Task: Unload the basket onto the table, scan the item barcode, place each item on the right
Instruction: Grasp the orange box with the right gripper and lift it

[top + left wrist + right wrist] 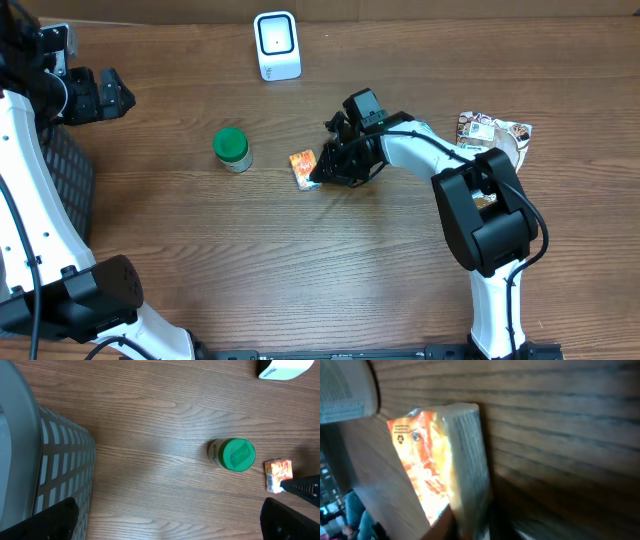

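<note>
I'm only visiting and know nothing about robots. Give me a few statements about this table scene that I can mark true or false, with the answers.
1. The jar has a green lid. True.
2. The white scanner stands apart from the orange packet. True.
3. The orange packet sits on top of the scanner. False: it is on the table, between the jar and the right tool.
4. The left tool holds the jar. False: it is open and empty, far from the jar at the table's left side.
5. The right tool is right at the orange packet. True.
</note>
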Tool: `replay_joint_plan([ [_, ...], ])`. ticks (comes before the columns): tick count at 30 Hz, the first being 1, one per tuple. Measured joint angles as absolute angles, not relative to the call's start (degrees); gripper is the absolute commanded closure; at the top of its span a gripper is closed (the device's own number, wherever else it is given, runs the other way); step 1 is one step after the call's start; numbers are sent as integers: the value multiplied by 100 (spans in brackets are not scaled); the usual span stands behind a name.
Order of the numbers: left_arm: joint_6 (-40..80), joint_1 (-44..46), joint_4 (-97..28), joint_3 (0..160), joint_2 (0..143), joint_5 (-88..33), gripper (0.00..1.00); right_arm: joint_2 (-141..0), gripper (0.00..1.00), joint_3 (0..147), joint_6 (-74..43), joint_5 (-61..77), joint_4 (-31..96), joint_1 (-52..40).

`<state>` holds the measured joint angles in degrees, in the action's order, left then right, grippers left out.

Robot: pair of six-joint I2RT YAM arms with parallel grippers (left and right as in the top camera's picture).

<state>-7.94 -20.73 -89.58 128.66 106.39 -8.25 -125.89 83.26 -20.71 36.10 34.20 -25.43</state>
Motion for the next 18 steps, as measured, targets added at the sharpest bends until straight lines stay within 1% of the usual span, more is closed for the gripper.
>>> replay_joint_plan([
  [8,-794,-2073,-8958,12864,10639,-825,0,-12582,96,8254,-2099,4032,3411,-2515],
  [12,-794,-2073,-8958,12864,10639,-825,0,-12436,96,8119,-2104,5470,3153,-2287],
  [15,-794,-2073,-8958,12864,10639,-825,0,-12038,96,8114,-2106,6573,2842,-2014],
  [18,-794,-2073,-8958,12864,10639,-825,0,-11655,96,8121,-2104,7531,2801,-1754],
])
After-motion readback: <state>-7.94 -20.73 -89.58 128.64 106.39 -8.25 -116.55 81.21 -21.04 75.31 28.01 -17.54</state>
